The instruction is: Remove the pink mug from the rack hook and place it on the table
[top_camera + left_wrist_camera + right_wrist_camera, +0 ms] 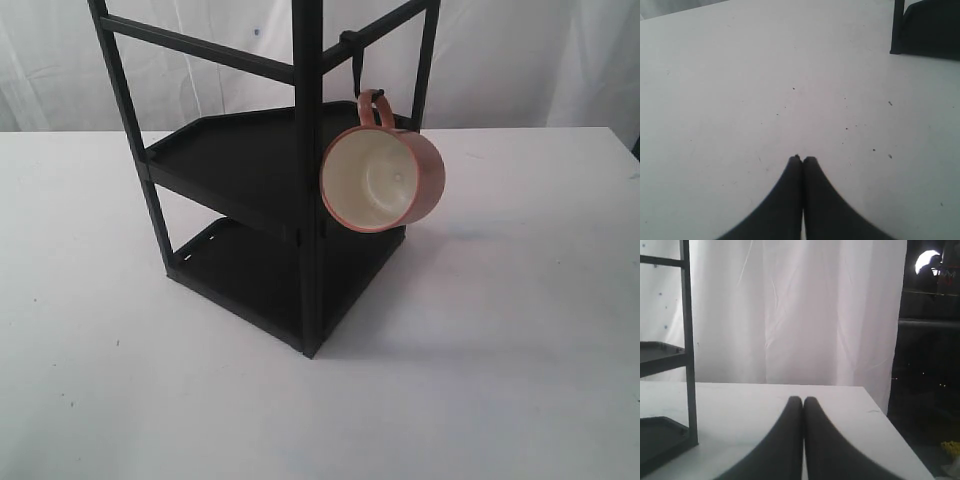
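The pink mug [385, 178] hangs by its loop handle from the rack hook [357, 72], a thin black hook under the top bar of the black rack [300, 190]. Its cream-white inside faces the exterior view. The rack stands on the white table [520, 350]. Neither gripper shows in the exterior view. In the left wrist view my left gripper [802, 160] is shut, empty, over bare table, with a rack corner [925, 30] far off. My right gripper [803, 400] is shut, empty, above the table [840, 405] beside the rack's post [688, 365]. The mug is out of both wrist views.
White curtains [520, 60] hang behind the table. In the right wrist view the table's edge [890, 430] drops off into a dark area. The rack's two black shelves [230, 160] hold nothing visible.
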### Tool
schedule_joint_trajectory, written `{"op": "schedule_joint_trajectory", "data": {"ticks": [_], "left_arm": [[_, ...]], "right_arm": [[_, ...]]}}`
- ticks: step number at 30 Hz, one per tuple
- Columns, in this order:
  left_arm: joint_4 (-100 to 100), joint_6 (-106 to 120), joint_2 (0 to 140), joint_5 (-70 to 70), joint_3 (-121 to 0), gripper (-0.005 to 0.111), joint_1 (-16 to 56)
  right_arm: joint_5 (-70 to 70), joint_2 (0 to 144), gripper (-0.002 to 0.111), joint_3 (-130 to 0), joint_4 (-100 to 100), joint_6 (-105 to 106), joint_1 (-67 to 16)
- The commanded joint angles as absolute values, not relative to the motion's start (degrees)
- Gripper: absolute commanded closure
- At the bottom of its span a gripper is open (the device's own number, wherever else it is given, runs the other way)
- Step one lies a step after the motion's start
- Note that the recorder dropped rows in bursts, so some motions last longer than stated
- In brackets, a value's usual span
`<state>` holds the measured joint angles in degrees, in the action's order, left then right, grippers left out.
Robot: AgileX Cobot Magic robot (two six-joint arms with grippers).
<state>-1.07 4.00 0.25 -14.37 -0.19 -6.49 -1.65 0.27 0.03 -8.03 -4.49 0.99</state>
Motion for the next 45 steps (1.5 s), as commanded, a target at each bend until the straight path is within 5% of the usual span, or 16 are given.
{"op": "schedule_joint_trajectory", "data": {"ticks": [1,12,21,28,45], "left_arm": [[-1.11,3.87,0.00,-14.68,0.00,0.107,-6.60],[-1.11,3.87,0.00,-14.68,0.00,0.107,-6.60],[-1.11,3.87,0.00,-14.68,0.00,0.107,-6.60],[-1.11,3.87,0.00,-14.68,0.00,0.107,-6.60],[-1.11,3.87,0.00,-14.68,0.00,0.107,-6.60]], "right_arm": [[-3.71,0.00,0.108,0.00,-8.58,-6.37,1.21],[-40.02,0.00,0.108,0.00,6.30,-24.10,1.21],[-15.67,0.00,0.108,-1.52,9.45,-2.28,1.21],[-15.78,1.27,0.108,-1.52,11.31,-3.75,1.21],[2.81,30.85,0.108,-9.48,19.45,-2.13,1.21]]}}
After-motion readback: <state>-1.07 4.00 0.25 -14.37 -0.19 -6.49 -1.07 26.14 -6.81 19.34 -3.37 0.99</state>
